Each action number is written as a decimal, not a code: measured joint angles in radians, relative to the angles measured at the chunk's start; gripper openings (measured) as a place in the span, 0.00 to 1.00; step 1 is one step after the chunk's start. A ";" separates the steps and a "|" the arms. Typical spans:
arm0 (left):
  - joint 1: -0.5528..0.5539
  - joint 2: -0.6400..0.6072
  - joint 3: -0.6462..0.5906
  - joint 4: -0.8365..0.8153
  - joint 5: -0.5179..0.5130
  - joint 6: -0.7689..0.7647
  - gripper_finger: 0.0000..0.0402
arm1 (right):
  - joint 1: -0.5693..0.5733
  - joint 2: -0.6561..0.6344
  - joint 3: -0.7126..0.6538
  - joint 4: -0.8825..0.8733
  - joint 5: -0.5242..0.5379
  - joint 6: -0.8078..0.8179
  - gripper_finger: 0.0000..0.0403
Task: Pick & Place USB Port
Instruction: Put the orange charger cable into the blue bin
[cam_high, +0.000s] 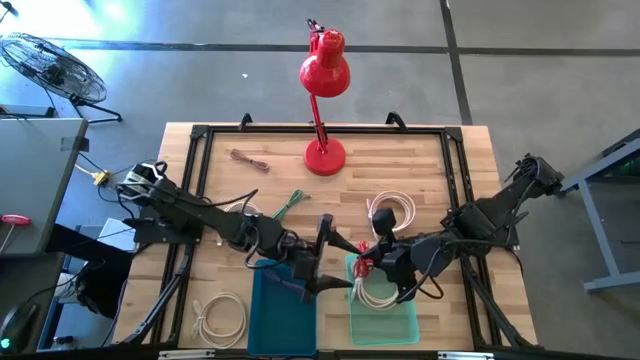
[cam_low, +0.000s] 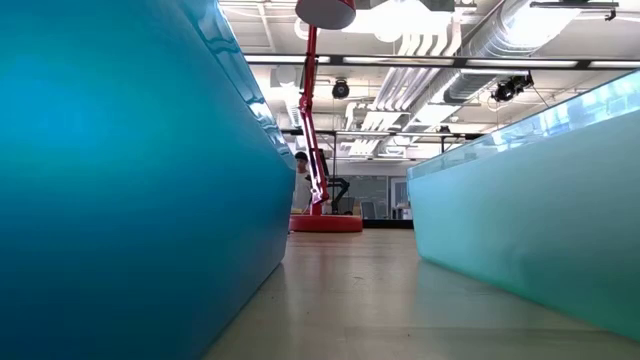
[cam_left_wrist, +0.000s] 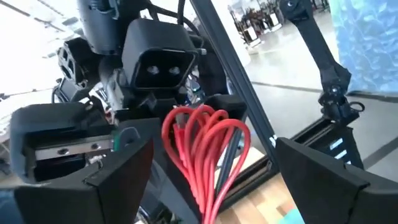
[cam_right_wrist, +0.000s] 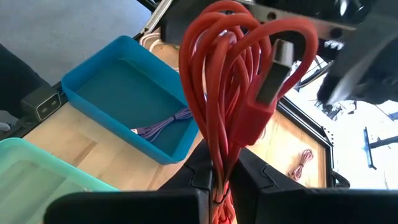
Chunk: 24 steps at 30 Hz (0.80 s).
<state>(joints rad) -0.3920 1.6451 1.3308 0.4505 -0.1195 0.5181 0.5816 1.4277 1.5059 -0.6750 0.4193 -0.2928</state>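
A coiled red USB cable, with a red plug with a metal tip, hangs in the air above the left part of the pale green tray. My right gripper is shut on it, reaching in from the table's right. My left gripper comes from the left and faces it, open. In the left wrist view its two fingers stand on either side of the red coil without touching it. My right gripper pinches the bundled strands near the middle of the red coil between its two fingers, several strands together. The fingers come from the table's right, slanting downward. The coil juts out beyond the fingertips, loops and plug free, lifted clear of table and trays.
A blue tray with a purple cable and a pale green tray with a white cable sit at the near edge. Loose cables: white, white, green, brown. A red lamp stands far.
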 joint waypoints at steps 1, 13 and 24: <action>0.000 0.010 0.000 0.021 -0.002 0.000 0.83 | 0.000 0.000 0.000 0.000 0.000 0.000 0.04; 0.041 0.039 -0.001 0.108 0.018 -0.025 0.82 | 0.000 0.000 0.000 0.000 -0.005 0.003 0.04; 0.060 0.039 -0.001 0.101 0.028 -0.026 0.53 | 0.000 0.000 0.000 -0.001 -0.006 0.004 0.04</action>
<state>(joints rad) -0.3321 1.6836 1.3301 0.5510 -0.0917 0.4924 0.5816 1.4277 1.5059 -0.6758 0.4138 -0.2890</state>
